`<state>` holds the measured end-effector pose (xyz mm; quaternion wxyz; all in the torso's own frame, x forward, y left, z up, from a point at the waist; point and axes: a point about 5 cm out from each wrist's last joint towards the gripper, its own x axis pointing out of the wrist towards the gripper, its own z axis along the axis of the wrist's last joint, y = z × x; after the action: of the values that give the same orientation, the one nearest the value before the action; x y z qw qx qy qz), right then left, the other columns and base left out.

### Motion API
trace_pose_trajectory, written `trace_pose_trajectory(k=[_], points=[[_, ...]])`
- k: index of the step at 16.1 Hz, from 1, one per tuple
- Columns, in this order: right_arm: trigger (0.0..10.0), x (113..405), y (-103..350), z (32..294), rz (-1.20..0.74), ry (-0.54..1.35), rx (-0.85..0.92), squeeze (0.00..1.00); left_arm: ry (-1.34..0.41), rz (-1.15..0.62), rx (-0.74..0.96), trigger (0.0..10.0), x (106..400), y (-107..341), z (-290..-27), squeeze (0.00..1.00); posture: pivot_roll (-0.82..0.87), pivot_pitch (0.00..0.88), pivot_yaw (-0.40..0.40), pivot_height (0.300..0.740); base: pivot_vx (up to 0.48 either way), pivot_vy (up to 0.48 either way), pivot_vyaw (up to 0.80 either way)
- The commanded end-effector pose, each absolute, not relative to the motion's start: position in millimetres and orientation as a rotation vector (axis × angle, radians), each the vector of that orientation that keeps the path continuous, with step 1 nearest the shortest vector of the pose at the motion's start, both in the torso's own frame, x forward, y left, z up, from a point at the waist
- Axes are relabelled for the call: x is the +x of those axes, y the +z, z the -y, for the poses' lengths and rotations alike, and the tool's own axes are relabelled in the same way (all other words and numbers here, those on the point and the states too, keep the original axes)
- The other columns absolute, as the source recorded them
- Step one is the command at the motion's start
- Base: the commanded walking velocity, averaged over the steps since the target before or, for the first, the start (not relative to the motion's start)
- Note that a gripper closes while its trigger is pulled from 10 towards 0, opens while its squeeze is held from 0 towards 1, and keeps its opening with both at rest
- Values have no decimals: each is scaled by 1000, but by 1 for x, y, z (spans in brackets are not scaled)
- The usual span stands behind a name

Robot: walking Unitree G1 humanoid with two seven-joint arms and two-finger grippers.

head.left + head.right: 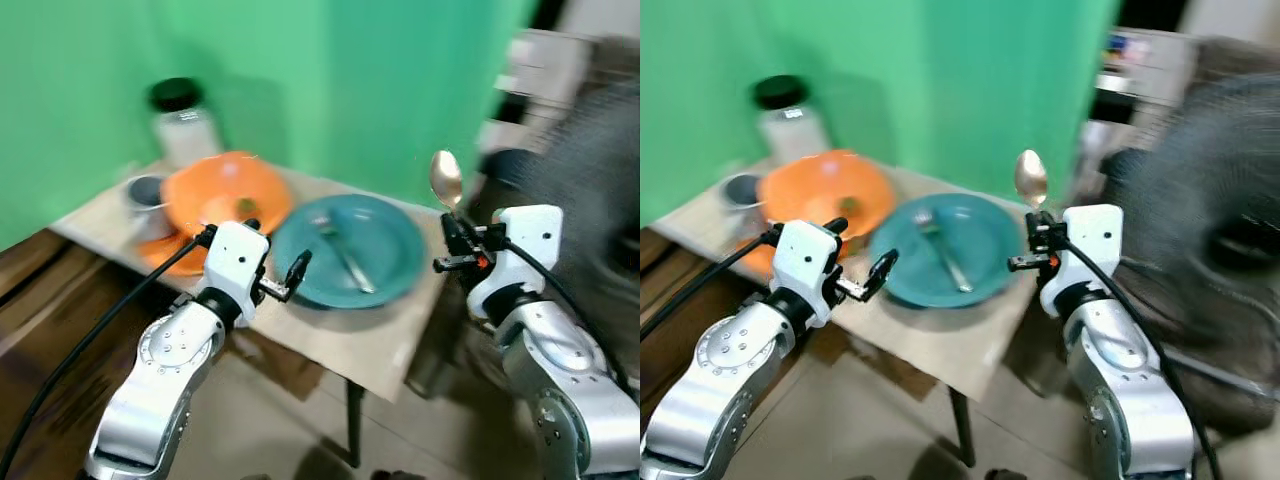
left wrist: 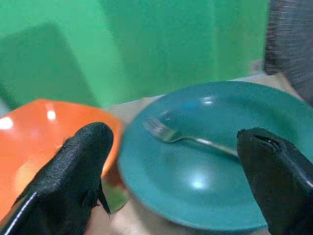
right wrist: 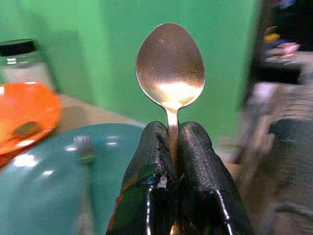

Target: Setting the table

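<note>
A teal plate [image 1: 385,230] lies on the small wooden table [image 1: 370,345] with a metal fork [image 1: 345,257] resting in it. My right gripper [image 1: 452,232] is shut on a metal spoon [image 1: 446,179], held upright with its bowl up, just off the plate's right rim. The spoon [image 3: 170,68] stands clamped between the black fingers [image 3: 146,161]. My left gripper [image 1: 275,255] is open, hovering at the plate's left rim, between the plate and an orange bowl [image 1: 215,190]. Its two spread fingers [image 2: 73,171] frame the plate [image 2: 205,161] and fork [image 2: 168,134].
An orange plate [image 1: 160,250] lies under the bowl. A small grey cup [image 1: 146,192] and a white jar with a black lid [image 1: 182,122] stand at the table's back left. A green wall rises behind. A dark fan [image 1: 1210,170] and clutter sit at the right.
</note>
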<state>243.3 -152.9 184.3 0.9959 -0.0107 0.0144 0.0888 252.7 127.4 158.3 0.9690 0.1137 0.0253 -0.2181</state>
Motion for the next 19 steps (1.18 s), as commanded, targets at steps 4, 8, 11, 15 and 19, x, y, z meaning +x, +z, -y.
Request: trace_pose_trajectory(k=[4, 8, 11, 15, 19], points=[[10000, 256, 190, 149, 12, 210, -129, 0, -234, -32, 229, 10000, 263, 161, -152, 0, 98, 0, 7, 740, 0, 0, -200], [10000, 261, 185, 153, -16, 268, -137, 0, -183, -25, 209, 10000, 257, 159, -149, 0, 152, 0, -103, 740, 0, 0, 0], [10000, 267, 180, 149, -46, 310, -139, 0, -141, -24, 200, 10000, 248, 159, -152, 0, 185, 0, -145, 740, 0, 0, -800], [10000, 262, 174, 156, -79, 221, -87, 0, -219, -41, 223, 10000, 253, 157, -143, 0, 130, 0, -52, 740, 0, 0, 0], [10000, 247, 174, 167, -88, 126, -83, 0, -275, -48, 217, 10000, 260, 155, -138, 0, 56, 0, 37, 740, 0, 0, -200]])
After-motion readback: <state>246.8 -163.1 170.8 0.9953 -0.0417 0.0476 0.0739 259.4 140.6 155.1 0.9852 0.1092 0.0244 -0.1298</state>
